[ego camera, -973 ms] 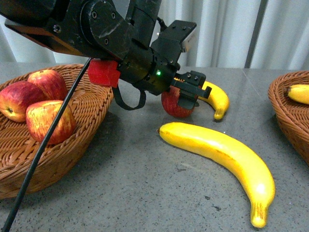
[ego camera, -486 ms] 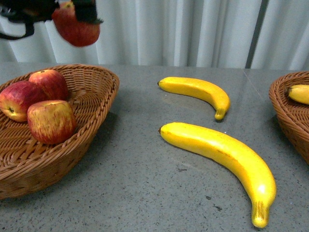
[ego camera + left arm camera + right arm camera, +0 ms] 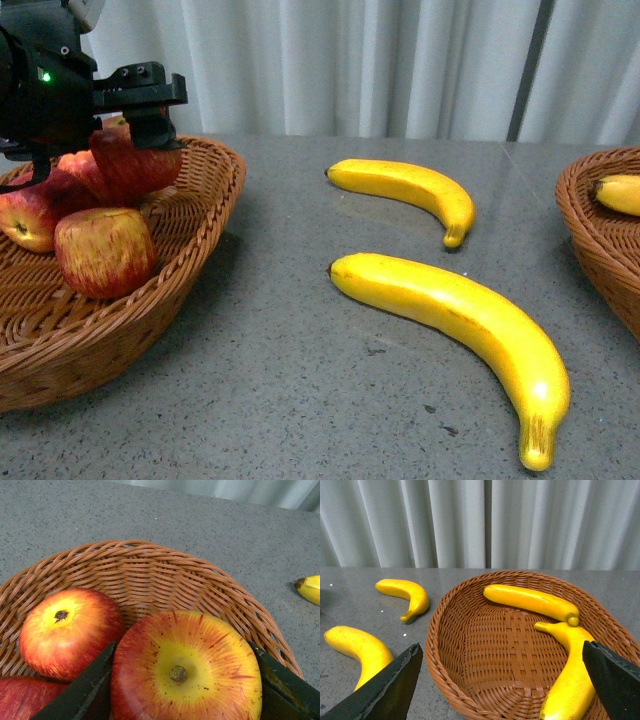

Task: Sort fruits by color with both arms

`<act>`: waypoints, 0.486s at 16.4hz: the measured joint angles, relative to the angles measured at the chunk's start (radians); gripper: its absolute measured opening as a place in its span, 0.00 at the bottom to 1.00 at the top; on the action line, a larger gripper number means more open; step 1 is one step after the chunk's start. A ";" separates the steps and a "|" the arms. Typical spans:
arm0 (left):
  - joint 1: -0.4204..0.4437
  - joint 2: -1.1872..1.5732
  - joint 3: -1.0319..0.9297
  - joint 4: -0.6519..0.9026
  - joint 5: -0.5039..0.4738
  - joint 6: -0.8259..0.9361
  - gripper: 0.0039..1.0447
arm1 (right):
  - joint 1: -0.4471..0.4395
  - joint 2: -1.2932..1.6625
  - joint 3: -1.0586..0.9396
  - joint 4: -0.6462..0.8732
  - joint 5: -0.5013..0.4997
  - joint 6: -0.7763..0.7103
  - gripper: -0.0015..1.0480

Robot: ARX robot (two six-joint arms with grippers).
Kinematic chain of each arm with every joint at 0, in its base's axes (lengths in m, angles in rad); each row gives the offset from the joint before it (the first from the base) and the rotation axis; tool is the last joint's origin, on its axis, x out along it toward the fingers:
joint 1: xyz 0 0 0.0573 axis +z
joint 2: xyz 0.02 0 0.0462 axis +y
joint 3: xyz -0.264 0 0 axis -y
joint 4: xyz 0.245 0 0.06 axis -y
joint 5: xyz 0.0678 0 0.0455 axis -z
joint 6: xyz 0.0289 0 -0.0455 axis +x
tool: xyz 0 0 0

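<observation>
From the front, the left gripper (image 3: pixel 140 130) hangs over the left basket (image 3: pixel 215 190), its jaws clamped on a red apple (image 3: pixel 135 165) just above the wicker. I cannot tell whether that apple touches the fruit beneath. Three loose apples lie in the same basket: a streaked apple (image 3: pixel 105 250) nearest the camera, a darker apple (image 3: pixel 25 215) towards the left rim and another behind them. On the grey table (image 3: pixel 300 400) between the baskets lie a far banana (image 3: pixel 410 190) and a larger near banana (image 3: pixel 460 320), apart from each other. At the right edge the right basket (image 3: pixel 600 230) shows a yellow banana end (image 3: pixel 620 193) inside. From the left wrist, the black fingers (image 3: pixel 85 690) press both sides of the red apple (image 3: pixel 185 670), stem up, with another apple (image 3: pixel 70 630) just beside it on the basket weave (image 3: pixel 165 580) and a sliver of a third in the corner. From the right wrist, the right gripper (image 3: pixel 500 690) is spread wide with nothing between its fingers (image 3: pixel 385 690), poised over the right basket (image 3: pixel 435 645), which holds two bananas, an upper banana (image 3: pixel 530 600) and a lower banana (image 3: pixel 570 675), their ends close together. Two more bananas lie outside on the table.
</observation>
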 joint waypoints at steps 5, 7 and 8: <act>-0.021 -0.056 -0.023 0.042 0.024 0.011 0.94 | 0.000 0.000 0.000 0.000 0.000 0.000 0.94; -0.047 -0.173 -0.071 0.079 0.020 0.055 0.94 | 0.000 0.000 0.000 0.000 0.000 0.000 0.94; -0.061 -0.252 -0.108 0.111 -0.001 0.085 0.94 | 0.000 0.000 0.000 0.000 0.000 0.000 0.94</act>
